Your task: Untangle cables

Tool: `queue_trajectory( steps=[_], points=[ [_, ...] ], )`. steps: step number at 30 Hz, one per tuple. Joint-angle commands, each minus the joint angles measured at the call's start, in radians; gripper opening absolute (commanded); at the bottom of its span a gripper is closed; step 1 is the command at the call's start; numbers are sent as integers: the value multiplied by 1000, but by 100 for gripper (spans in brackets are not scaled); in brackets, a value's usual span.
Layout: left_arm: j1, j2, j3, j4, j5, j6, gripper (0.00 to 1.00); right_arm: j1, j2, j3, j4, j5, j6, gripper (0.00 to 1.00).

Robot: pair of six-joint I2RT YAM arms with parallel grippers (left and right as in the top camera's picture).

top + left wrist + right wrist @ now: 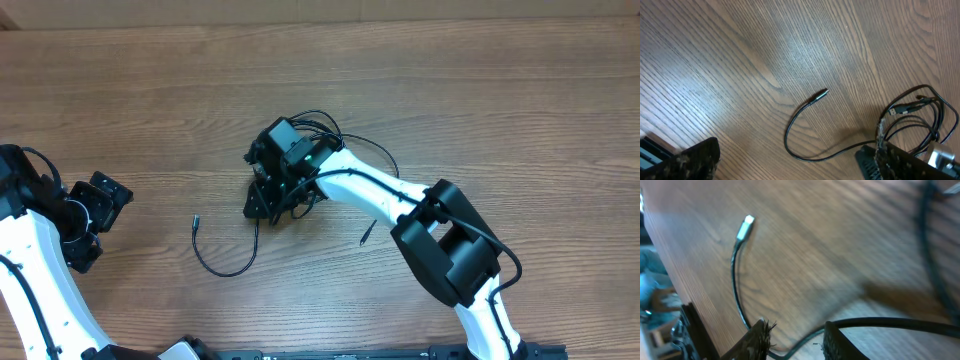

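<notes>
While the right claw (795,342) is being held partly open, the cables (907,107) are being straddled by it, unpinched; the left claw (100,220) is being held wide, empty.

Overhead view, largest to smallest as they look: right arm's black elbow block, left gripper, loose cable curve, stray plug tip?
1. black elbow block
2-3. left gripper and loose cable curve: similar span, gripper nearer the camera, so unranked
4. stray plug tip

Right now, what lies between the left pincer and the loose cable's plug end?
Only bare table between left pincer and plug end; the overhead view shows it.
</notes>
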Motion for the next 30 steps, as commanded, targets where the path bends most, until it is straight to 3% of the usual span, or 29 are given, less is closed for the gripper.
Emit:
queue_trajectory(
  steps=[1,16,23,30],
  points=[
    [2,-21,-3,3,-5,-6,100,55,-58,1,-7,57,-104,34],
    [2,-21,-3,3,-5,-6,100,304,-51,0,-27,428,-393,40],
    [2,-21,-3,3,-5,-6,99,379,-50,-1,-124,613,-677,48],
    [2,-21,-3,3,-5,-6,99,374,-50,-25,-182,607,-756,50]
  ],
)
